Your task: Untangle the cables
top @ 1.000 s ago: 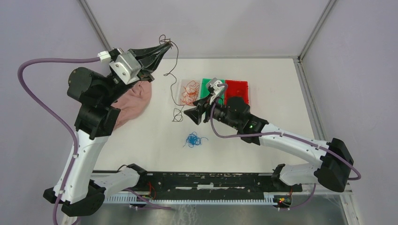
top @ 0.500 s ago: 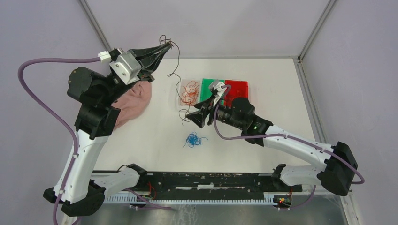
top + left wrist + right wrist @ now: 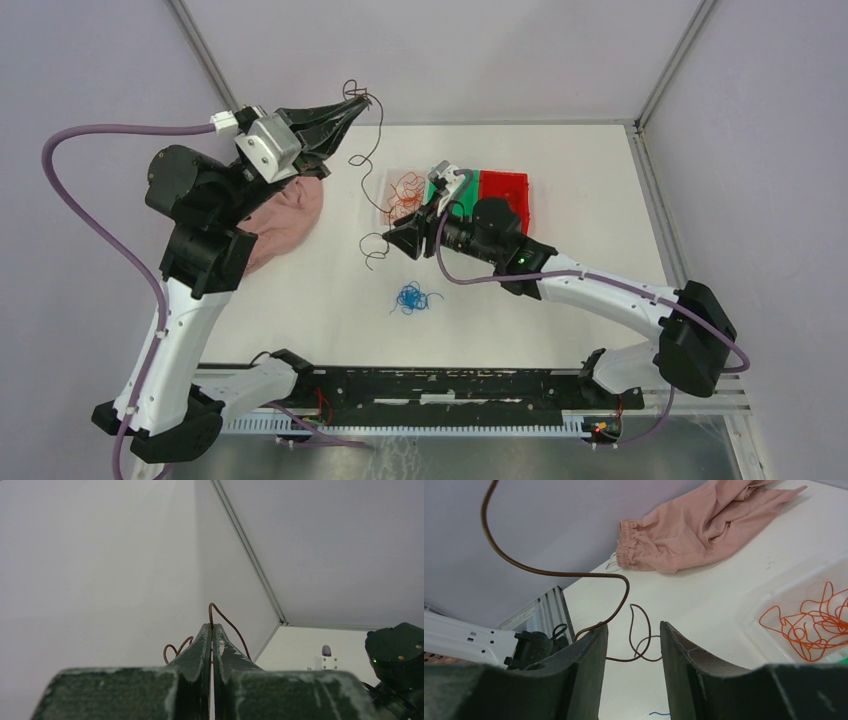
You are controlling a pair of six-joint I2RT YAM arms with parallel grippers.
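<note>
The left gripper's [image 3: 352, 104] fingers, seen from the top camera, are pinched on the upper end of the dark brown wire [image 3: 377, 130], raised over the far left of the table [image 3: 600, 200]. The wire hangs in loose bends and ends in a curl just off the tips of the right gripper [image 3: 392, 240]; from up here I cannot tell how those tips stand. Behind the right gripper sits a clear tray [image 3: 388, 172] holding a tangle of orange wires [image 3: 405, 190]. Beside it are a green tray [image 3: 471, 186] and a red tray [image 3: 505, 188], both partly covered by the right arm, so I cannot make out their contents. The blue wire [image 3: 412, 298] lies bunched on the bare table nearer the bases, apart from the rest, and a pink cloth [image 3: 290, 210] lies under the left arm. On the left wrist camera the two fingers [image 3: 200, 645] meet with no gap, the dark brown wire arching out from their tips. On the right wrist camera the fingers [image 3: 591, 655] stand apart, gripping nothing. The dark brown wire sweeps down past one finger and loops in the gap; I cannot tell whether it touches either. Beyond, the clear tray's corner shows the orange wires [image 3: 809, 625] inside, and the pink cloth [image 3: 704, 525] lies crumpled by the wall.
</note>
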